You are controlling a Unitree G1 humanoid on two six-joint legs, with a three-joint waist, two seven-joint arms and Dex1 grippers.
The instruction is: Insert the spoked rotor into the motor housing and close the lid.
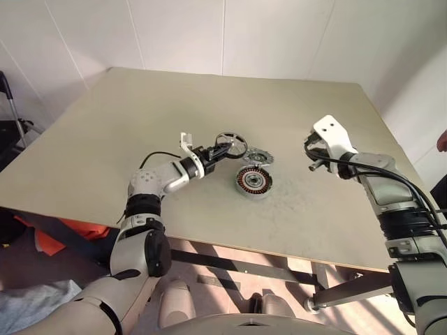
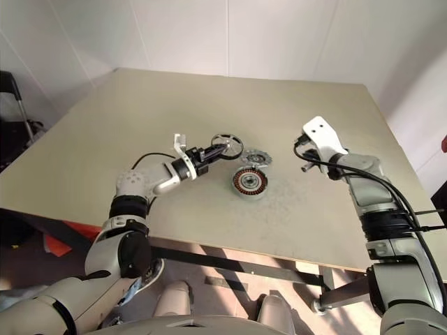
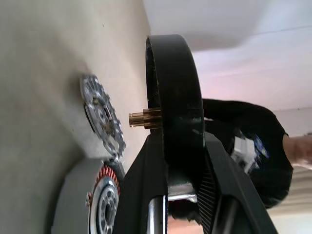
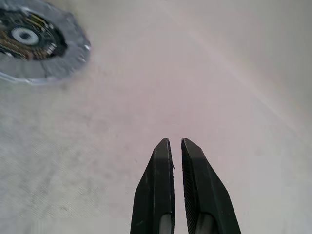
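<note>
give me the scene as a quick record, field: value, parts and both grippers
spoked rotor: lifted off the table, rim pinched by the left gripper, above and to the left of the housing
motor housing: flat on the table, copper windings facing up, nothing in it
lid: flat on the table just behind the housing
left gripper: shut on the rotor's black rim
right gripper: shut, holding nothing, off to the right of the parts
step: rotor not yet inserted, lid not yet on
</note>
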